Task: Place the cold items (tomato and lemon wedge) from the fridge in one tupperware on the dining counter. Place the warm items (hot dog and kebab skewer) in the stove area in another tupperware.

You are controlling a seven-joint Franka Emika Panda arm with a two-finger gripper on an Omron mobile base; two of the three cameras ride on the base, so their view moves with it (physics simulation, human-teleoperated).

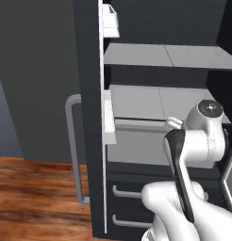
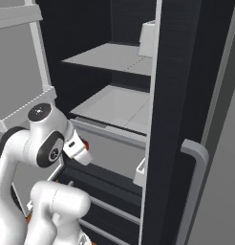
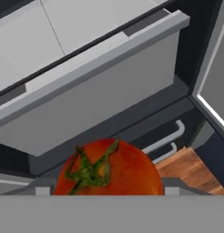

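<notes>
Gripper (image 3: 109, 193) is clamped on the tomato (image 3: 109, 168), jaws spread around it, just outside the open fridge (image 1: 160, 101) near its grey drawer (image 3: 95, 91). Carrying step is in hand — next calls for backing clear and heading to the dining counter's tupperware.

From my seat: fridge (image 2: 186, 72) stands open, light grey shelves (image 2: 114, 103) at 12 o'clock, my white arm (image 2: 43, 143) at 8.

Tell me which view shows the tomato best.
The hand view: the tomato sits large and close at the bottom, green stem facing the camera. Both base views show the open fridge and arm instead.
</notes>
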